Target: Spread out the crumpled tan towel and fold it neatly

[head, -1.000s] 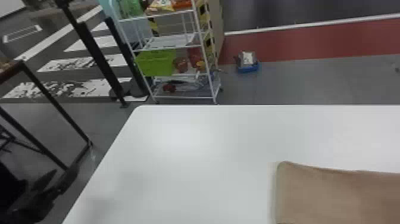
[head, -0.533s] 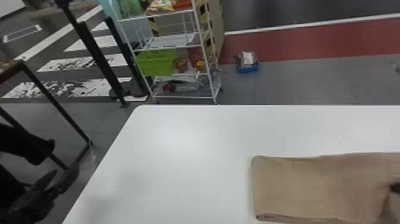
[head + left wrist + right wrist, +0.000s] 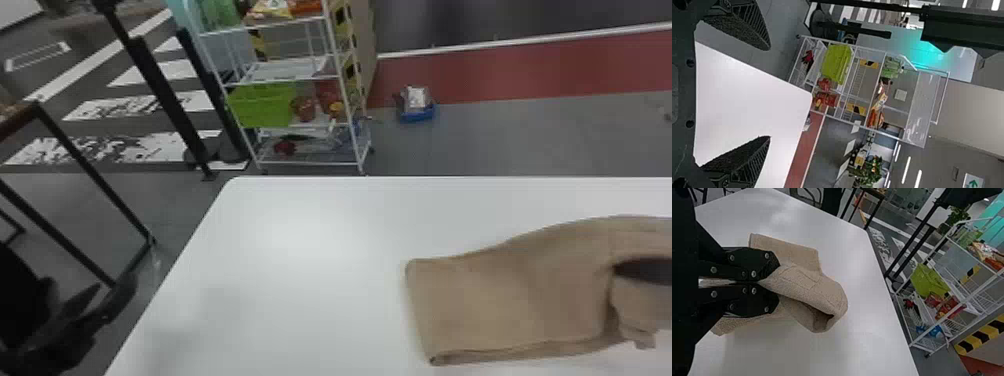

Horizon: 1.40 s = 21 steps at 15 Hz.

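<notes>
The right gripper (image 3: 637, 271) has its two black fingers pressed together on a gathered fold of the tan towel (image 3: 500, 305), at the towel's right-hand part. Compared with the frame from one second earlier, the towel lies farther toward the tabletop's left edge. Its far contour, nearly straight then, now climbs into a rounded hump toward the gripped part. Its near edge, cut off by the head view's lower border then, is now exposed. The right gripper has entered the head view from the right.

The towel is soft, matte cloth with a fine nap. Its left part forms a flat panel with a straight side and slightly rounded corners; layered plies show along the near edge. At the grip, the cloth bends into a thick, hollow loop, with a short end hanging on the near side. The towel is on the tabletop (image 3: 310, 235), between the left edge and the right gripper, well apart from the far left corner.

The tabletop is smooth, white and lightly reflective, with a rounded far left corner. The left gripper (image 3: 114, 299) is outside the tabletop's left edge, its ribbed, tapered black fingers spread wide and empty. Beyond the far edge stands a white wire rack (image 3: 345, 95) holding a bright green plastic basket (image 3: 262, 105).
</notes>
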Each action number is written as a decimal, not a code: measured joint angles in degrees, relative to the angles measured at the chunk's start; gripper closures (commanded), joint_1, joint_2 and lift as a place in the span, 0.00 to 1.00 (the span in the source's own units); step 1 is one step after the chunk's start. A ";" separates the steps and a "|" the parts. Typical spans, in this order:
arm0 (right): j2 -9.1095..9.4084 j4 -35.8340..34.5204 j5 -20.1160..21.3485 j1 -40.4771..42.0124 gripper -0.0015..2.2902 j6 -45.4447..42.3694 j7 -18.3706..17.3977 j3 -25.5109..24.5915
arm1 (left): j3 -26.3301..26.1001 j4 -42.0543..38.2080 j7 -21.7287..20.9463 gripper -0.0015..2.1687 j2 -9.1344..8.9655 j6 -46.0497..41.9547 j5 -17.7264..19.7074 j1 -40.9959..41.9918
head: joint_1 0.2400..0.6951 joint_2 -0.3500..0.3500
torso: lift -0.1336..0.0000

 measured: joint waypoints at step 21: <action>11.16 1.94 9.03 -3.72 0.05 0.00 -3.18 22.91 | -1.32 -0.23 0.03 0.04 -0.44 0.29 -0.14 -0.36 | 1.00 1.00 | 0.08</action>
